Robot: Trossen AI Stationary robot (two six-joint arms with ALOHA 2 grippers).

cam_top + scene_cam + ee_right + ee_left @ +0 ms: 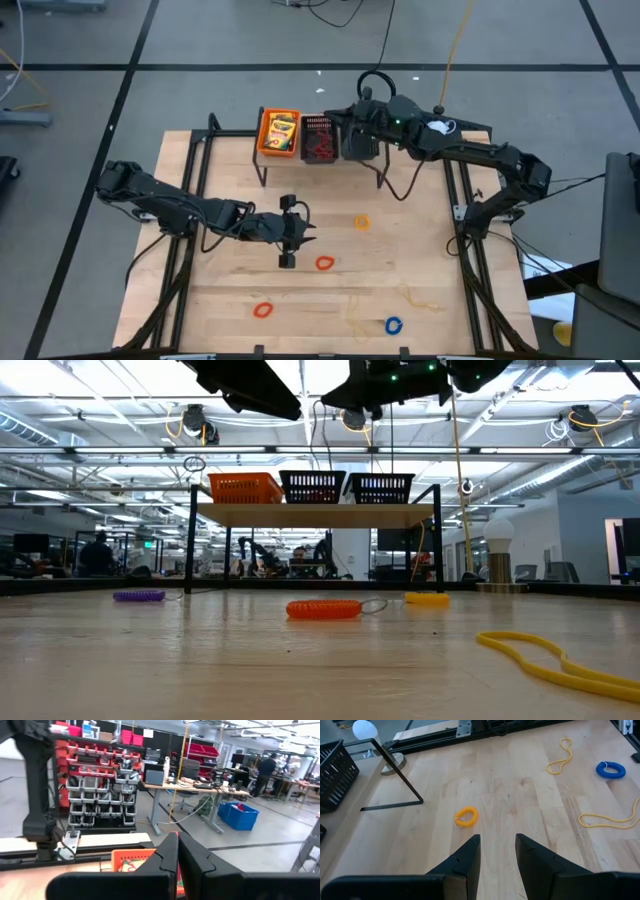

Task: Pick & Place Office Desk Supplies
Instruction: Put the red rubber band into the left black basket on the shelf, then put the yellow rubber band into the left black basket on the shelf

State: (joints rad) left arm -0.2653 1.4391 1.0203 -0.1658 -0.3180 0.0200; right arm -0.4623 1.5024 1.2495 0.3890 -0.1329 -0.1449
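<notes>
My left gripper (497,855) hangs open above the table's middle (308,238), with nothing between its fingers. An orange rubber-band ring (466,816) lies flat on the wood just ahead of it (361,222). More rings lie flat: two red (324,263) (262,310), a blue (393,325) and a purple (139,596). Thin tan bands (415,297) lie near the front. Yellow-and-green boxes (280,131) sit in the orange bin (266,143). My right gripper (177,851) is shut on something red, raised over the bins on the far shelf (338,115).
A black-legged shelf (315,513) at the table's far edge carries the orange bin (245,488) and two black mesh bins (313,487) (382,488). One black bin holds red items (318,140). Bare wood lies between the rings. A white bulb-like object (365,729) stands past the shelf leg.
</notes>
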